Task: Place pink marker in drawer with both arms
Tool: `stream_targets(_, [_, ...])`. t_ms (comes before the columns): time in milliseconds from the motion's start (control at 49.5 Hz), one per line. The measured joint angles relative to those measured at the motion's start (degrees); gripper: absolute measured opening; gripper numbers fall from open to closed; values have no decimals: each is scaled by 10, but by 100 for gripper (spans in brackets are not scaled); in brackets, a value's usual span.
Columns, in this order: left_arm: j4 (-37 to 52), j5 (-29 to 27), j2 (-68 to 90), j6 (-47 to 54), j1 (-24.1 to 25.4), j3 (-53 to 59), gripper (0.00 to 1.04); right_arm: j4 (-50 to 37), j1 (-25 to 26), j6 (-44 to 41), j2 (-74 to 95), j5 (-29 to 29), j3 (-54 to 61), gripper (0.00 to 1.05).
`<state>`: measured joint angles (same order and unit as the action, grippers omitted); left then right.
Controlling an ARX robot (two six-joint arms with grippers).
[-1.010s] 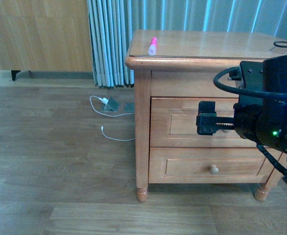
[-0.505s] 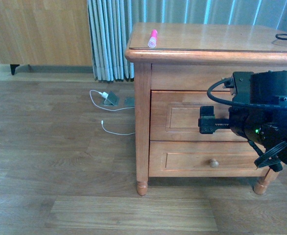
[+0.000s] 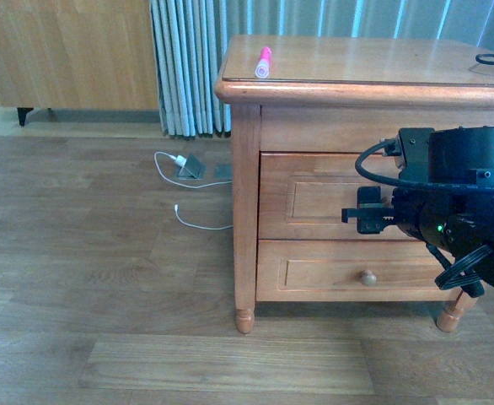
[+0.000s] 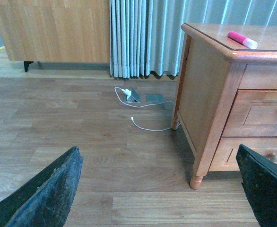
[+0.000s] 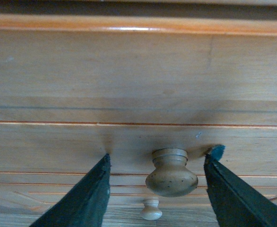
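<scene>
- The pink marker point(image 3: 263, 62) is lying on the cabinet point(image 3: 245, 202) top, near its front-left corner, with the paler cap pointing at the front edge. Nothing is touching it.
- The drawer point(image 3: 314, 198) is sitting fully shut, so opening it looks like the step in hand.
- The right gripper point(image 5: 160, 155) is facing the drawer front with its fingers spread, one on each side of the round knob point(image 5: 171, 172) and both clear of it. This is probably so that it can clench the knob and pull.
- The left gripper point(image 4: 157, 150) is hanging released and empty out to the cabinet's left side, over bare floor point(image 4: 82, 142). From there it is looking toward the marker, likely waiting to fetch it.
- Open room is lying in front of the cabinet for the drawer to slide out.
- The marker is resting close to the front edge, so a clumsy nudge could be rolling it off.
- A white cable point(image 3: 192, 190) is trailing on the floor well apart from both arms.
</scene>
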<state>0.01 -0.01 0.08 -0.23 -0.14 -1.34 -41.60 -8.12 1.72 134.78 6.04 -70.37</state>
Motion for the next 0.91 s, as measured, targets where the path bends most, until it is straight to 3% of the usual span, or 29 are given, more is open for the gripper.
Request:
stream_targets(40, [0, 0, 0, 0, 0, 0, 99, 2, 0, 0, 0, 0, 0, 49])
stream_targets(222, [0, 0, 0, 0, 0, 0, 99, 7, 2, -3, 0, 1, 0, 23])
stream_targets(545, [0, 0, 0, 0, 0, 0, 99, 21, 3, 17, -18, -23, 23, 22])
stream_targets(909, [0, 0, 0, 0, 0, 0, 99, -22, 4, 39, -106, -60, 185, 22])
